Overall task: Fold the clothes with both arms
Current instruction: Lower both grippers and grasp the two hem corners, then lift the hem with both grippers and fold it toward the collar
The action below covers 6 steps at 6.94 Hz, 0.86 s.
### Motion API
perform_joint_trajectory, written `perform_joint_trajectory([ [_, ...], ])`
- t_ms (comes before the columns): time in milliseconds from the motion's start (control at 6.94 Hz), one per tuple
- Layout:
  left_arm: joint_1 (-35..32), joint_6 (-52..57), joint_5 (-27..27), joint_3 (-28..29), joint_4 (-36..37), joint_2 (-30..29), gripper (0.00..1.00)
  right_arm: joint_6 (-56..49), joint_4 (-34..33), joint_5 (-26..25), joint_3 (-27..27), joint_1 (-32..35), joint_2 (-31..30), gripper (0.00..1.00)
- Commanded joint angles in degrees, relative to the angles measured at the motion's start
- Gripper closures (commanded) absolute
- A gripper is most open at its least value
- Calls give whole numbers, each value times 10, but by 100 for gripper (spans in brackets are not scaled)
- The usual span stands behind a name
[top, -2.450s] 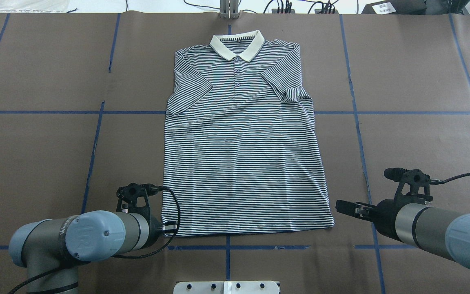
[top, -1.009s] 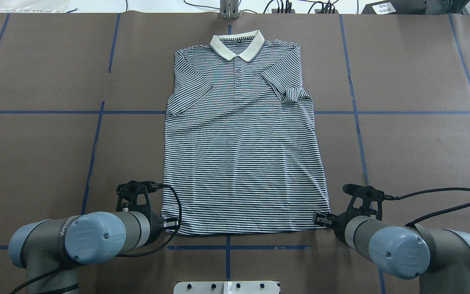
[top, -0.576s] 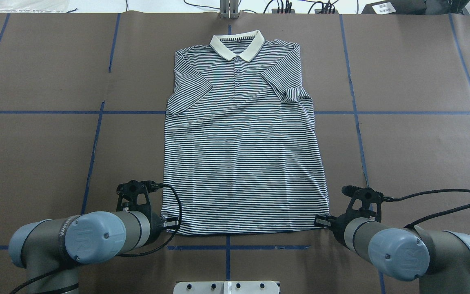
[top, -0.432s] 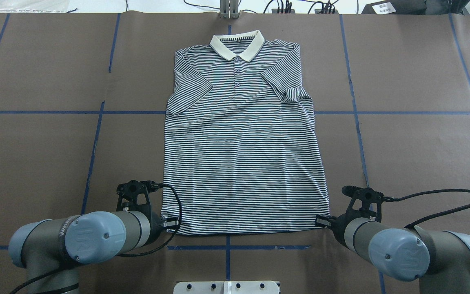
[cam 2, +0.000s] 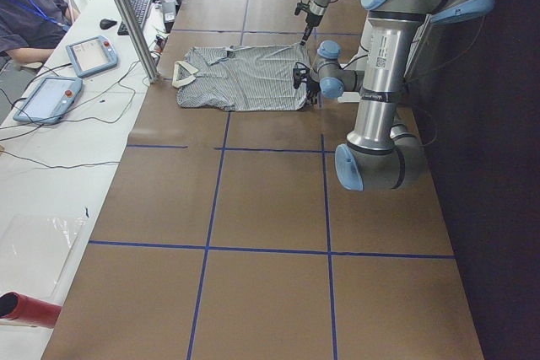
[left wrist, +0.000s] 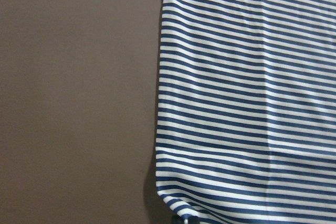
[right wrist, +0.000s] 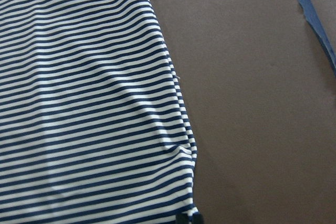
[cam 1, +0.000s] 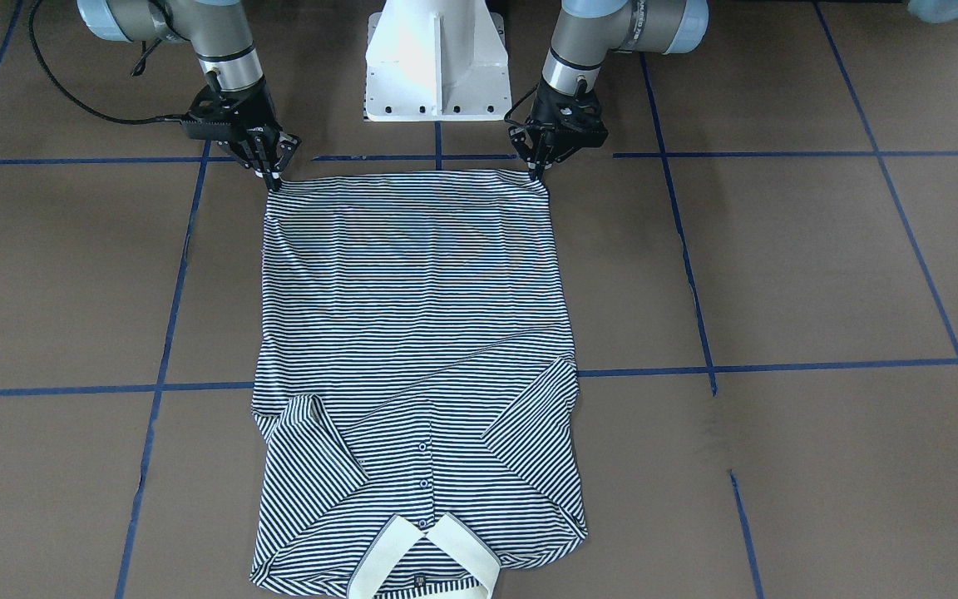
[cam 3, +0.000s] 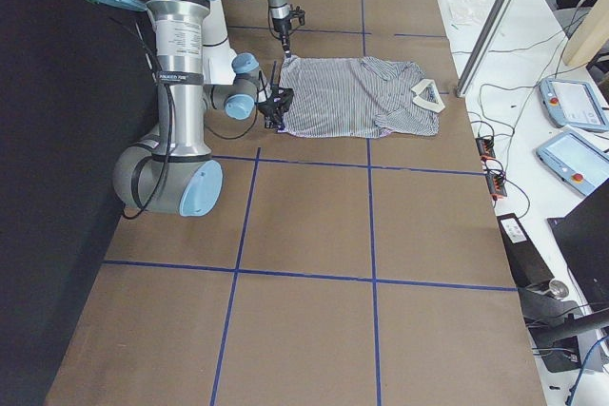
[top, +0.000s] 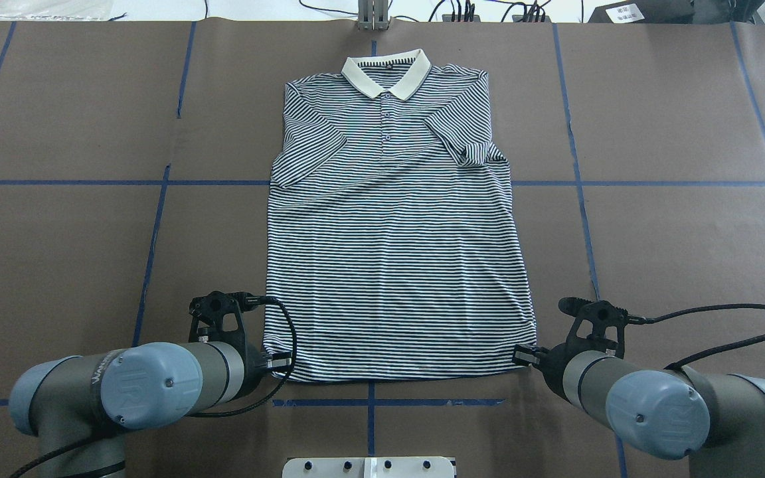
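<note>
Polo shirt (top: pixel 396 265): flat, face up on table (top: pixel 57 265), collar (top: pixel 386 72) far side. Left gripper (cam 1: pixel 536 171), right gripper (cam 1: pixel 274 180): pinching near hem corners. Handling, advised: raise both evenly, hem taut, carry toward collar.

The desk (top: pixel 57 252) is lit evenly and softly from above, and only faint, soft-edged shadows are cast on it. A pale sheen is seen across the upper part of the polo shirt (cam 1: pixel 412 274) in the front-facing view. The strip along the top edge of the overhead view is washed out to white. In both side views the robot's side of the frame is lost in near-black, while the opposite side is rendered bright. In the wrist views the stripes are shown sharply, and a soft shadow is laid along the cloth's edge near the bottom centre.
</note>
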Motion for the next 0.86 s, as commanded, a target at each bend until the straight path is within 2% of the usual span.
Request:
perform_joint_trajectory([
  [0,-2,12,-31,-141,157,-6,100,0,-111,14,123,2,-19,100],
  [288,-5,12,-77,-302,314,-16,100,0,-292,72,304,2,-12,100],
  [432,-21,12,-100,-327,368,-52,100,0,-349,101,346,19,8,100],
  [721,-48,67,-101,-281,370,-95,100,-7,-409,106,308,43,100,100],
])
